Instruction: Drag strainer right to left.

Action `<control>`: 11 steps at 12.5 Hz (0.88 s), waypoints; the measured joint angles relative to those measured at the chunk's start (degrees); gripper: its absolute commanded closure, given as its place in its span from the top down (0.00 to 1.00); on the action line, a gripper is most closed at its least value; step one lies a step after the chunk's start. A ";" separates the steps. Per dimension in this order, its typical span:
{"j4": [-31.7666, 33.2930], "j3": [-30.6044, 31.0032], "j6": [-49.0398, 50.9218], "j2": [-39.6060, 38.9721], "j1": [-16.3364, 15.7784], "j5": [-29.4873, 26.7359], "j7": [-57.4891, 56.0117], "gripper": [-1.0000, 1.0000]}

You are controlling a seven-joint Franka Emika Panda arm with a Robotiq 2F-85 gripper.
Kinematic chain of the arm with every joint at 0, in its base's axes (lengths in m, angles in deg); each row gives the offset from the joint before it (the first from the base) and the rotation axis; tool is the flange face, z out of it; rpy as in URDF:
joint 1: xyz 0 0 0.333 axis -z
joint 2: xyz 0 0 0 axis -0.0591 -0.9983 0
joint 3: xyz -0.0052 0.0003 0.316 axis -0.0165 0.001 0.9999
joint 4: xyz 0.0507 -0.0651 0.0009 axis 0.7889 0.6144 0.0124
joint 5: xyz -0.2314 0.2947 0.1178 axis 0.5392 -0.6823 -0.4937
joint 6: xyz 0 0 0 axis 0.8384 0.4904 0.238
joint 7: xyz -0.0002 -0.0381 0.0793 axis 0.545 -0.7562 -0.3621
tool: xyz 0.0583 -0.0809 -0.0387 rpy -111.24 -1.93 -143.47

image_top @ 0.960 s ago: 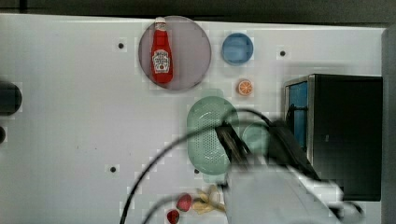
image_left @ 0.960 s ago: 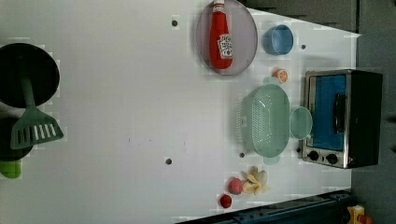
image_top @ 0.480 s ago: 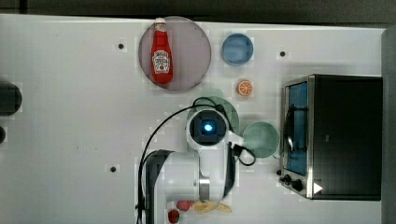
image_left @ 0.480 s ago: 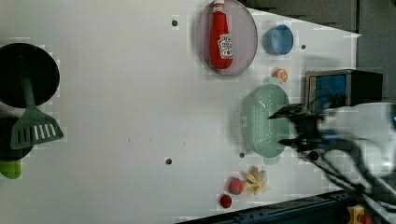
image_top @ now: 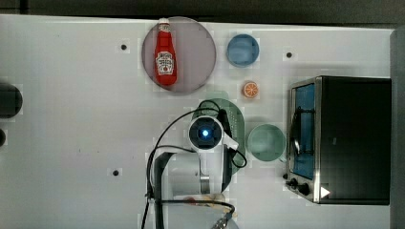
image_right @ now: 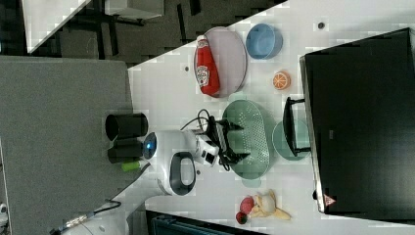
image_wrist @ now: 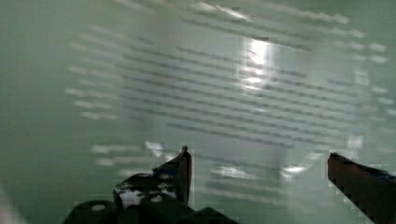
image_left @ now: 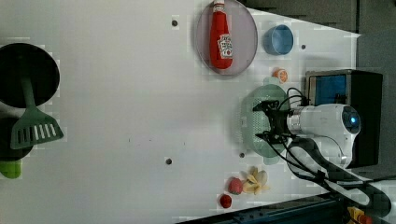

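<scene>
The tool point(image_left: 267, 120) hangs over the middle of the strainer point(image_left: 254, 122), its two fingers point(image_wrist: 183, 168) spread wide apart and pinching nothing; in the wrist view the perforated mint floor of the strainer point(image_wrist: 224, 93) shows between them. Whether the tips touch that floor cannot be told.

The strainer point(image_right: 249, 137) lies on the white counter point(image_top: 76, 133) toward the top view's right. In the top view its right rim lies just beside the smaller green bowl point(image_top: 266, 142), which itself sits against the front of the toaster oven point(image_top: 344, 138). Just beyond the strainer's far end in the top view are the grey plate point(image_top: 191, 55) carrying the ketchup bottle point(image_top: 165, 55), and a half orange point(image_top: 250, 89) near the plate's right. The blue bowl point(image_top: 242, 49) stands farther off, near the counter's far edge.

At the strainer's near end in the left view lie a small heap of toy food point(image_left: 250, 183) close to the counter's near edge.

To the top view's left of the strainer the counter is a broad bare stretch, with a black pot point(image_left: 28, 74) and a green spatula point(image_left: 33, 126) at the left view's far left.
</scene>
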 measured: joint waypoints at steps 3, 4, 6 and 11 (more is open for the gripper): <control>-0.90 0.53 -3.36 -1.65 0.31 -0.69 2.24 1.00; -1.12 0.79 -4.36 -2.06 0.50 -0.42 2.41 1.00; -1.12 0.90 -6.94 -3.59 0.12 0.08 3.61 1.00; 0.22 2.61 -4.14 -3.85 -2.12 -2.10 4.06 1.00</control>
